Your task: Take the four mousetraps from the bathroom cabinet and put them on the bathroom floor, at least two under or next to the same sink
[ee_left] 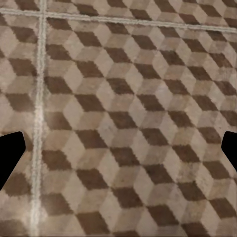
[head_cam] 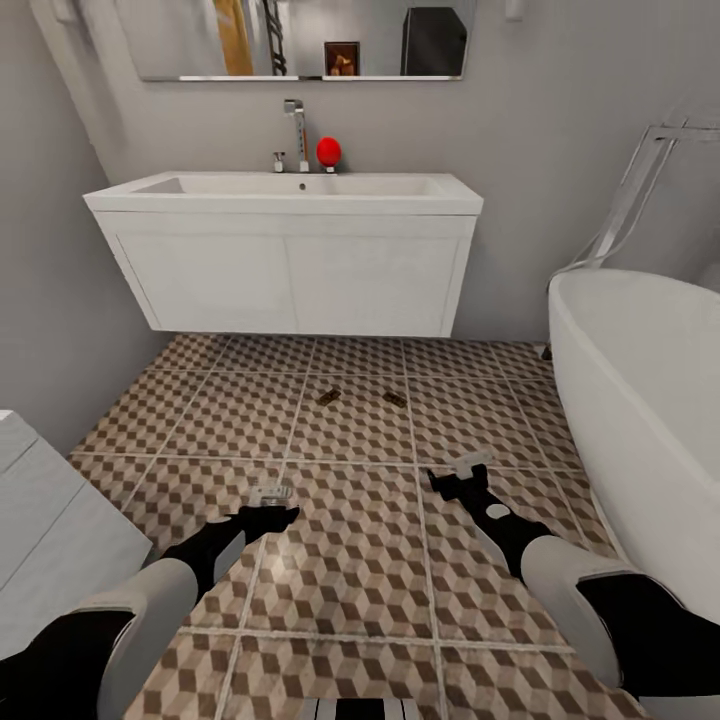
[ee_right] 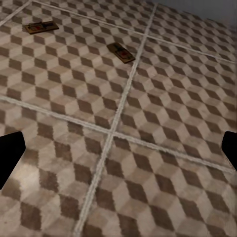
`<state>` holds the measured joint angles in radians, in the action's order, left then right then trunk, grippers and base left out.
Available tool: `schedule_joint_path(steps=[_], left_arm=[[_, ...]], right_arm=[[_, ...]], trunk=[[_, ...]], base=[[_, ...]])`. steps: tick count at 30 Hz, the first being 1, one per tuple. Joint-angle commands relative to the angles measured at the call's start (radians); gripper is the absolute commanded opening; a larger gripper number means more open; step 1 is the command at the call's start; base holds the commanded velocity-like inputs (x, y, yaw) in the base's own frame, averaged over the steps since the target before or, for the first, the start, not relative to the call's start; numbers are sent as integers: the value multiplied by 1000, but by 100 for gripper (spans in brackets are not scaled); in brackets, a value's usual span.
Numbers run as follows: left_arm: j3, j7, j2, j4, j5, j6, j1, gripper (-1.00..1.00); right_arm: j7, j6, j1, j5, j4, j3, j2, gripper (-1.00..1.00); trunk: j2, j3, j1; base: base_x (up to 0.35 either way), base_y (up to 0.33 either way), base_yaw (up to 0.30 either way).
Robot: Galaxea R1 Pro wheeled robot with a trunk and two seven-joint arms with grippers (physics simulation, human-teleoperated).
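Two mousetraps lie flat on the bathroom floor [head_cam: 350, 560], just in front of the sink [head_cam: 285, 195]. One mousetrap [head_cam: 328, 397] is on the left and the other mousetrap [head_cam: 394, 399] is on the right, a little apart from each other. The right wrist view shows them too, both small and dark brown with thin metal bits on top. They sit near the sink but not right under it. The cabinet with the other traps is somewhere else.

The left tool [head_cam: 270, 500] hangs low over the tiles. Its two fingers are spread wide and hold nothing. The right tool [head_cam: 462, 478] is also low over the tiles, closer to the traps. Its fingers are spread wide too, and nothing is between them. Only patterned tiles lie under each tool.

A white bathtub [head_cam: 640, 400] stands on the right side. A red ball [head_cam: 328, 151] sits on the sink next to the tap [head_cam: 296, 125].

I think each trap is very light and stiff, like a little wooden chip. It is thin and flat, so it is hard to get under. It could slide away on the smooth tiles if a finger bumps it. The best place to hold it is by its two long edges, pinching gently. The thin metal parts look easy to bend, so it is better not to squeeze there.
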<state>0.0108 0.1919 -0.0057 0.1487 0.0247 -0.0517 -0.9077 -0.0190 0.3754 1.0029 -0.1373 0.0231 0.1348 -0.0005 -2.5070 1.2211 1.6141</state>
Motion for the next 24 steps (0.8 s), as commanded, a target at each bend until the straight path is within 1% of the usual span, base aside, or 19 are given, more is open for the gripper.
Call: schedule_joint_path(steps=[1, 6, 10, 15, 24], left_arm=[[1, 3, 0, 2, 2, -4, 5, 100], [1, 3, 1, 2, 2, 6, 27, 100], [1, 3, 2, 3, 1, 13, 51, 100], [1, 3, 3, 2, 2, 15, 63, 100], [1, 3, 4, 2, 2, 30, 100, 100]], right_arm=[[0, 7, -2, -4, -1, 2, -2, 100], [-1, 23, -14, -3, -1, 2, -12, 100], [-2, 43, -40, -2, -1, 2, -22, 100], [-2, 60, -59, -2, -1, 2, -25, 100], [-1, 102, -103, -1, -2, 2, -37, 100]], trunk=[[0, -3, -1], [1, -23, -3], [2, -38, -5], [3, -57, -7], [5, -92, -11]], base=[[0, 0, 0], [0, 0, 0], [0, 0, 0], [0, 0, 0], [0, 0, 0]])
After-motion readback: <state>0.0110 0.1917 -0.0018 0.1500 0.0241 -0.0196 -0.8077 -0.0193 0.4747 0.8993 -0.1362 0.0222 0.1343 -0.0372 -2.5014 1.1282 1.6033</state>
